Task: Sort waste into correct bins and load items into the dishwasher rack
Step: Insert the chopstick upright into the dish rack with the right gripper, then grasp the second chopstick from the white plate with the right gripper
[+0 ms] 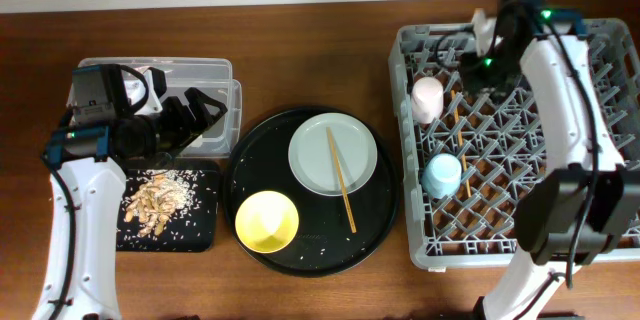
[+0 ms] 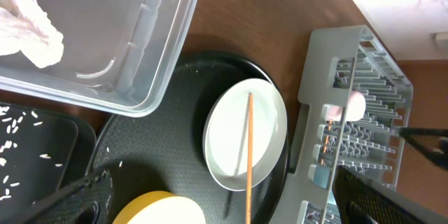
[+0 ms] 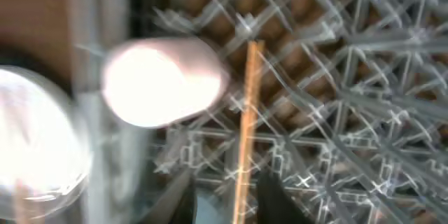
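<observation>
Your left end effector gapes wide over the clear box; your right end effector moves parted above a chopstick in the rack.

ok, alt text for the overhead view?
Grey dishwasher rack, right, holds a pink cup, blue cup and one chopstick, right arm above it. Centre: round black tray with a yellow bowl and a plate with the second chopstick across it. Left: left arm over a clear box, food scraps in a shallow black tray.
</observation>
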`<state>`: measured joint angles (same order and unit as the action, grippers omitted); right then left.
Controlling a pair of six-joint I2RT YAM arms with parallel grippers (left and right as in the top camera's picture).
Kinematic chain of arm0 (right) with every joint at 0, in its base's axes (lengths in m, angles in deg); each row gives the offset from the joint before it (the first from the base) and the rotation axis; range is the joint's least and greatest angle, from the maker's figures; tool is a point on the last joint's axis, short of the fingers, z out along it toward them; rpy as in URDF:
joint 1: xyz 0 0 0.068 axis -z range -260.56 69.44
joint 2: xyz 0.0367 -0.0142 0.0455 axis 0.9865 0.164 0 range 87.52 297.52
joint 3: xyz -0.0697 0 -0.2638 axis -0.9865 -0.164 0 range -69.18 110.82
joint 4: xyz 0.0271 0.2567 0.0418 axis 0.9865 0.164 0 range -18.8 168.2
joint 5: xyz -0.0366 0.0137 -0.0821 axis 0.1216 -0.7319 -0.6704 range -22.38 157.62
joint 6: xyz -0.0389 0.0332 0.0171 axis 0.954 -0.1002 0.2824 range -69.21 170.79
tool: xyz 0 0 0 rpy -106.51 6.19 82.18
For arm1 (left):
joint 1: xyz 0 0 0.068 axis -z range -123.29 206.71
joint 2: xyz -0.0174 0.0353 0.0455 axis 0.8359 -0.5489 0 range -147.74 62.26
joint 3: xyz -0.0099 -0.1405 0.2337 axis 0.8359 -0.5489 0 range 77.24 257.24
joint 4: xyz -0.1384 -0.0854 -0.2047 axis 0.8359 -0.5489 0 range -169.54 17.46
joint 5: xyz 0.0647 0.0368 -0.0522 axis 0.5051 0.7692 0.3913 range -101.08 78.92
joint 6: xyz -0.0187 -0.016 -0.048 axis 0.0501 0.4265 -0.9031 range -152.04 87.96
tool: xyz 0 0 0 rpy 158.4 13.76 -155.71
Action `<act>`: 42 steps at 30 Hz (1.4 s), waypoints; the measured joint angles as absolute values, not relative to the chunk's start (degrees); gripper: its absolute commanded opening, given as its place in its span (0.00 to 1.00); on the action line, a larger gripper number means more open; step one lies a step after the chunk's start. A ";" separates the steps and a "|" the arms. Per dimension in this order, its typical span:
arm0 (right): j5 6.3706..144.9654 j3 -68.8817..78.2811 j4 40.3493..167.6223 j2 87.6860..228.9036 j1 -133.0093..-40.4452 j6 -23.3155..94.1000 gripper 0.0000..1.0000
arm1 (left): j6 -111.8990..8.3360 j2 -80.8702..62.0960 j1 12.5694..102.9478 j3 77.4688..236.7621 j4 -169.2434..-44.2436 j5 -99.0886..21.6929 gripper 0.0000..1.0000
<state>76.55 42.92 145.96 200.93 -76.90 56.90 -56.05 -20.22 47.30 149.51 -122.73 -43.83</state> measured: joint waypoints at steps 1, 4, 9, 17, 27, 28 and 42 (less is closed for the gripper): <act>80.53 44.86 149.00 200.51 -77.23 56.55 0.38 | -56.05 -20.22 47.30 149.51 -122.71 -43.81 0.99; 87.72 45.65 154.29 199.79 -81.86 56.29 0.41 | -56.05 -20.22 47.30 149.51 -122.73 -43.83 0.99; 90.34 41.69 148.98 199.81 -94.54 49.58 0.98 | -56.05 -20.22 47.30 149.51 -122.71 -43.81 0.99; 86.41 30.92 138.73 199.81 -105.03 40.57 0.43 | -56.05 -20.22 47.30 149.51 -122.67 -43.81 0.99; 77.91 9.21 115.97 199.88 -112.20 35.76 0.31 | -56.05 -20.22 47.30 149.51 -122.69 -43.81 0.99; 77.43 7.62 114.07 199.88 -112.25 35.83 0.28 | -56.05 -20.22 47.30 149.51 -122.71 -43.81 0.99; 76.44 4.51 112.00 199.88 -112.25 35.52 0.05 | -56.05 -20.22 47.30 149.51 -122.71 -43.83 0.99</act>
<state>76.44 4.51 112.00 199.88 -112.25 35.52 -56.05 -20.22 47.30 149.51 -122.71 -43.83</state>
